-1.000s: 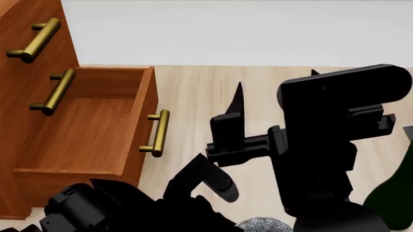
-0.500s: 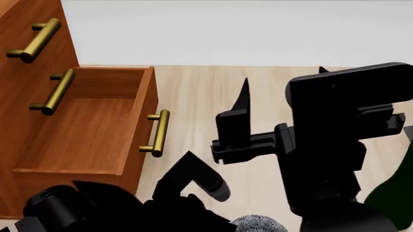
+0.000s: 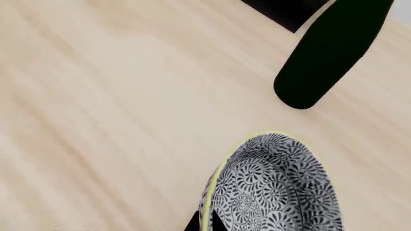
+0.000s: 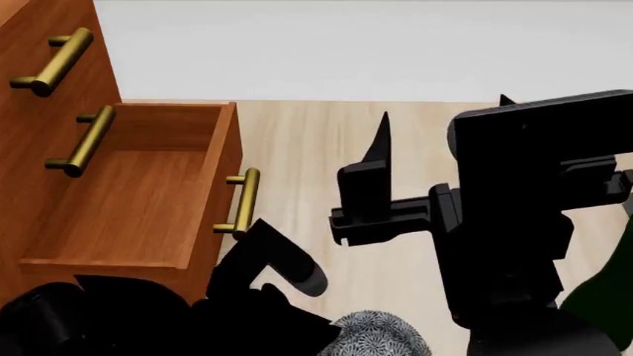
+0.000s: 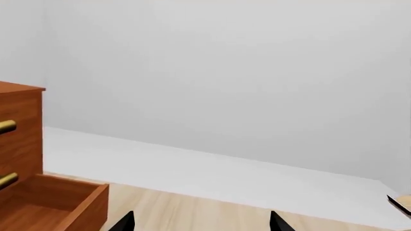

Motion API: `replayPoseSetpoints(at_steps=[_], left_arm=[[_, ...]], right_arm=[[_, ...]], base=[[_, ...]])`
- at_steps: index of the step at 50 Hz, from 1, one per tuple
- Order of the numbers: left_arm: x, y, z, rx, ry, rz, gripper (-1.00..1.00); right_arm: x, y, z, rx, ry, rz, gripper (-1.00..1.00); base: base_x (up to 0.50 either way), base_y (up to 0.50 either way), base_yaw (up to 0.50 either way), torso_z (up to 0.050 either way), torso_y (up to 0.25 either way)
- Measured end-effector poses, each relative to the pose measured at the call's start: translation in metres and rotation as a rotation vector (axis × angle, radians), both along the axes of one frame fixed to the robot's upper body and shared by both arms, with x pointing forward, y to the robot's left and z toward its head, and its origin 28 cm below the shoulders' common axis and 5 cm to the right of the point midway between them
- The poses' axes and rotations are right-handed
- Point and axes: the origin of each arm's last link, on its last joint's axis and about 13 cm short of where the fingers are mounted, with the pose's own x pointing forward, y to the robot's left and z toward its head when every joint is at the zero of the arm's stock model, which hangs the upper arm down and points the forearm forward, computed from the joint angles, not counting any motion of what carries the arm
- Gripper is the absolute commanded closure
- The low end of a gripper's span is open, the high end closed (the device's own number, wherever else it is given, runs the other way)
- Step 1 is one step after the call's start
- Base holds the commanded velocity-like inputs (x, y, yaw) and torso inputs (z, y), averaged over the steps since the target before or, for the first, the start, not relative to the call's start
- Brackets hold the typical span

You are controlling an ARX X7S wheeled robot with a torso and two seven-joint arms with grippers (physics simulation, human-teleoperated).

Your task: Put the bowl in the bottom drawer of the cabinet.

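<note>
The bowl [image 4: 376, 335] sits low in the head view, just in front of the robot, held up off the pale wooden surface [image 4: 296, 141]; it is small and round, covered in a dense blue-grey and white floral pattern. The left gripper [image 3: 204, 222] has its fingers closed on the bowl's rim, one dark tip showing at the edge in the left wrist view. Near the bowl stands a dark green bottle [image 3: 327, 53], smooth and rounded. To the left, the cabinet [image 4: 40, 96] is reddish-brown wood with brass bar handles; its bottom drawer [image 4: 129, 200] is pulled out, a plain box. The right gripper [image 5: 199, 222] is raised, its pointed black fingers spread apart, holding nothing. Behind is a plain white wall [image 5: 224, 72].
</note>
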Motion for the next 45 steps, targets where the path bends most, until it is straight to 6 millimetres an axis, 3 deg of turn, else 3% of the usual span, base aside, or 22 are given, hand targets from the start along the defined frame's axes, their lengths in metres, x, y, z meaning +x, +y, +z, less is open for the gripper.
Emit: replayPoseSetpoints(at_steps=[45], left_arm=[[0.002, 0.021, 0.036, -0.035, -0.139, 0.115, 1.0]], right_arm=[[-0.002, 0.0, 0.004, 0.002, -0.014, -0.001, -1.0]], base=[[0.0, 0.0, 0.0, 0.0, 0.0]])
